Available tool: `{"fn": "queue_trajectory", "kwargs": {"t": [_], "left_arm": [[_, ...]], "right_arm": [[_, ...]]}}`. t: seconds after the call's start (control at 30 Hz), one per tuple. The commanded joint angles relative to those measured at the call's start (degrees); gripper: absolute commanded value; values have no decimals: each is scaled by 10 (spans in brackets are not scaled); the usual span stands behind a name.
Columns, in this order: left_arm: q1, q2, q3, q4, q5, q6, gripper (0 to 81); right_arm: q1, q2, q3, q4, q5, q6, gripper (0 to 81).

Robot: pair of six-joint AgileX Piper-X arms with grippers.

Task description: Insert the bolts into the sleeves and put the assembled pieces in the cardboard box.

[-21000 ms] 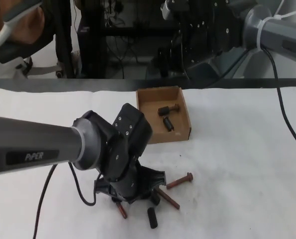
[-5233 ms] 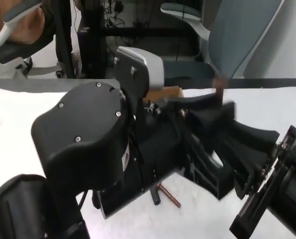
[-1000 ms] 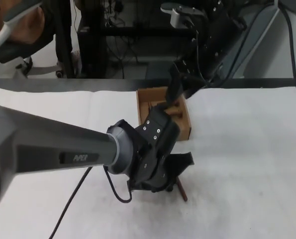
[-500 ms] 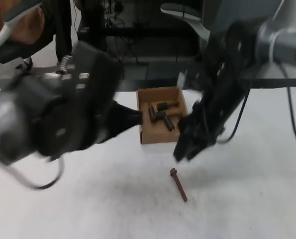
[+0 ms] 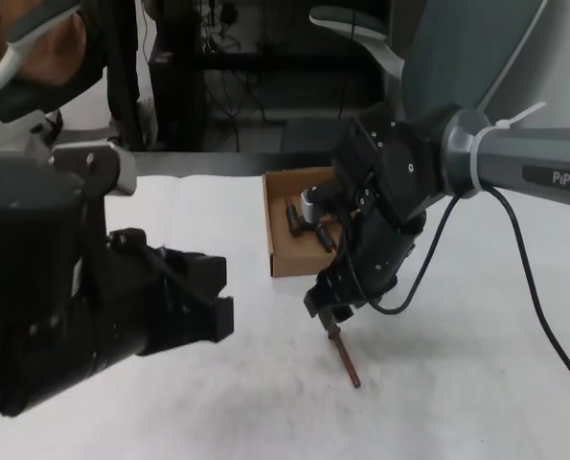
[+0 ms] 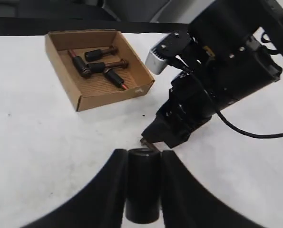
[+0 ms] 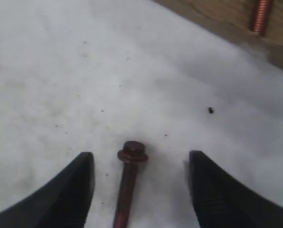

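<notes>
A copper bolt (image 7: pixel 130 178) lies on the white bench cover, head toward the cardboard box (image 5: pixel 283 263). My right gripper (image 7: pixel 140 157) is open and low over it, one finger on each side of the bolt head without touching. In the high view the bolt (image 5: pixel 346 359) pokes out from under the right gripper (image 5: pixel 329 305). My left gripper (image 6: pixel 142 156) is shut on a black sleeve (image 6: pixel 142 187), held above the bench to the left of the bolt. The box (image 6: pixel 113 97) holds four assembled pieces (image 6: pixel 103 66).
The left arm (image 5: pixel 102 307) bulks large at the near left of the high view. The right arm's cable (image 5: pixel 514 287) loops over the bench at the right. White cover (image 5: pixel 457 383) stretches open right of the bolt. Chairs and racks stand beyond the bench's far edge.
The right arm has come down from beside the box until its open fingers straddle the bolt head. The left arm has swung back toward the near left with the sleeve.
</notes>
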Motion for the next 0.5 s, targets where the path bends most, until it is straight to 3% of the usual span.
{"fn": "queue_trajectory", "kwargs": {"t": [0.0,0.23,0.3,0.4,0.47], "left_arm": [[1,-7,20,-58,29,4,18],[1,-7,46,-189,29,4,18],[1,-7,46,-202,29,4,18],[1,-7,46,-207,29,4,18],[1,-7,53,-211,35,24,18]], "right_arm": [[2,6,0,-7,9,1,559],[7,49,0,20,9,5,535],[7,59,0,20,18,10,414],[7,58,0,14,31,5,22],[7,44,0,-1,21,6,0]]}}
